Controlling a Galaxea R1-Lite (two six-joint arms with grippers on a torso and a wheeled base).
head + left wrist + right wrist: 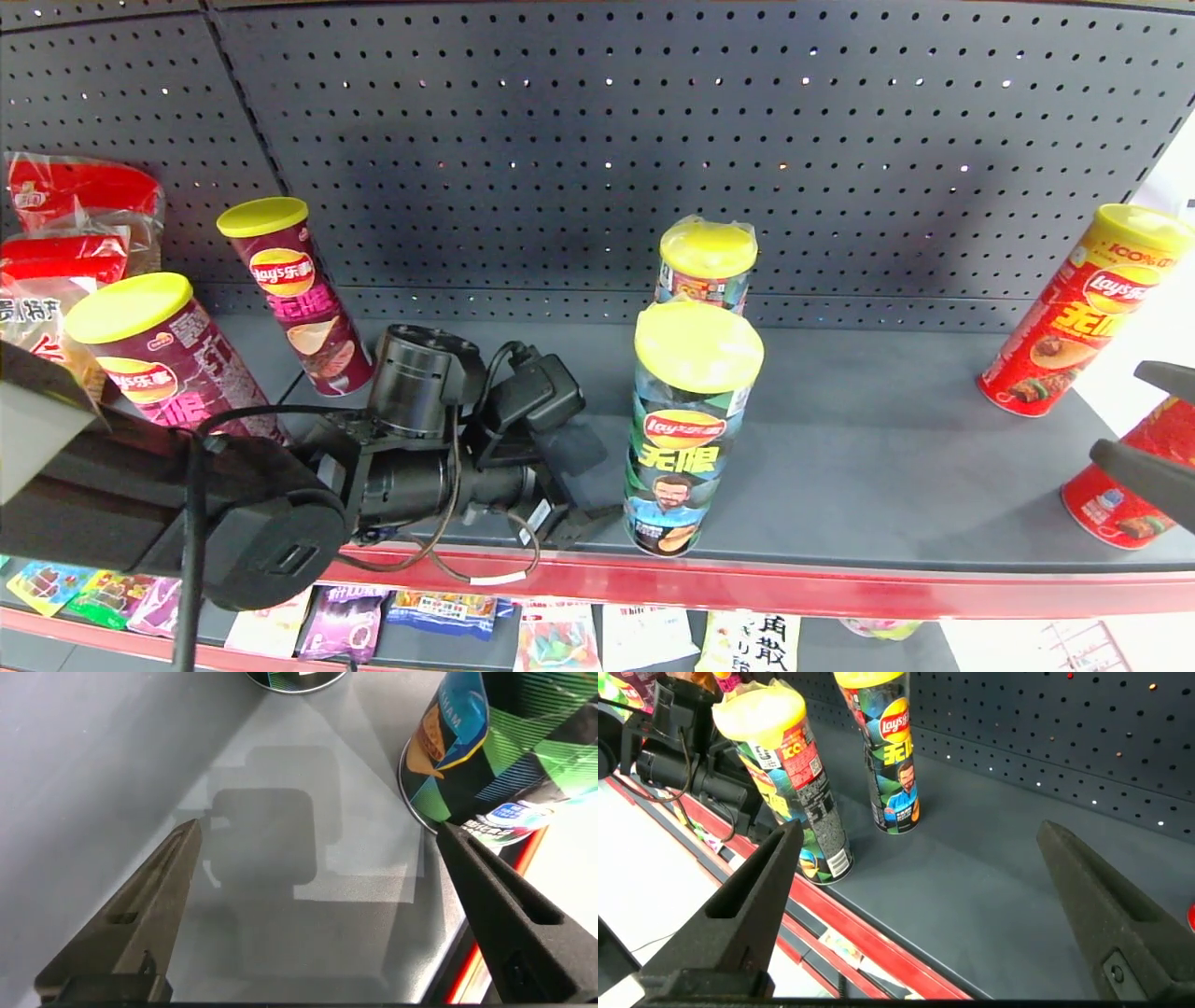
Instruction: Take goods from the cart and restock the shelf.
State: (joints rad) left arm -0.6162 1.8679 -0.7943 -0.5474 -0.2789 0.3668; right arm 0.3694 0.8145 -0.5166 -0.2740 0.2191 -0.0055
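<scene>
The blue-green chip can (691, 439), with a yellow lid and a cartoon face near its base, stands upright at the red front edge of the shelf (887, 485). Just beside that can sits the left gripper (318, 829), fingers spread, holding nothing. Right behind the can stands a second matching can (707, 266). Well off from it, the right gripper (920, 831) gapes wide too.

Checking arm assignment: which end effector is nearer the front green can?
Left. The left end effector sits open right beside the base of the front green can; the right end effector is far off to its right, by the red cans.
</scene>
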